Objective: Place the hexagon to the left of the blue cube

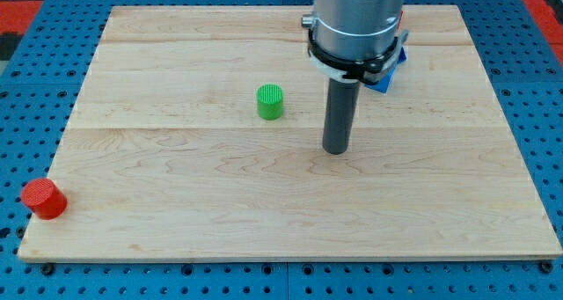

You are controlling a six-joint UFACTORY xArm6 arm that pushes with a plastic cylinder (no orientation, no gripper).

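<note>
Resting on the pale wooden desk [176, 203], my tip [335, 150] sits a little right of centre, at the lower end of the straight dark rod that hangs from the grey cylindrical arm body at the view's top. There is no gripper on this arm, so nothing is clenched or released; the rod simply ends in my tip, and it touches no block.

The green hexagon block [270, 102] stands upright to the view's left of my tip and slightly higher in the view, near but clearly apart from the rod. Its top face is ribbed and its sides are too small to count with certainty.

The blue cube [393, 69] lies toward the view's top right, mostly hidden behind the arm body; only a blue corner and edge show just right of the rod's collar. The green block is well apart from it, on its left side in the view, with the rod between them.

A red cylinder-like block [43, 198] sits at the desk's bottom left corner, far from everything else, right at the edge.
</note>
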